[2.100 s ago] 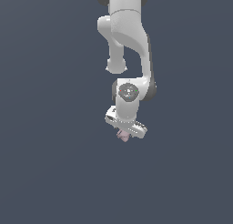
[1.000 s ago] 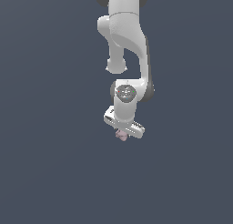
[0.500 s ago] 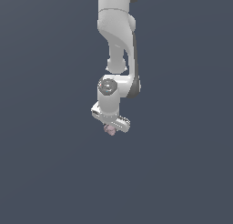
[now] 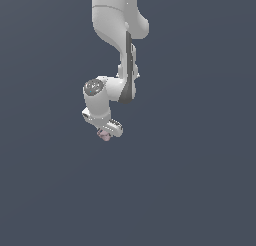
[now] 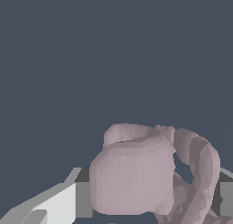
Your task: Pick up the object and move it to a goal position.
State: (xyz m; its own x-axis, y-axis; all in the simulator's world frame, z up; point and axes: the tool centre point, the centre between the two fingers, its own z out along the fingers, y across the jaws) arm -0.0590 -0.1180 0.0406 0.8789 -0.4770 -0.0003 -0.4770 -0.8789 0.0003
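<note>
The object point(image 4: 104, 135) is a tiny pale pink lump with mauve shading, hanging just under the white arm's hand in the exterior view. My gripper point(image 4: 105, 134) is shut on it and holds it off the ground. In the wrist view the object point(image 5: 136, 177) fills the space between my fingers point(image 5: 54, 202), its blocky body and a curled ridge showing. A grey finger edge shows on each side of it.
A flat, dark blue-grey ground point(image 4: 200, 190) surrounds the arm on every side. The white arm point(image 4: 115, 30) comes down from the upper middle of the exterior view.
The arm has swung toward the exterior view's left, carrying the object with it. The hand and object sit a little higher in the picture than before.
</note>
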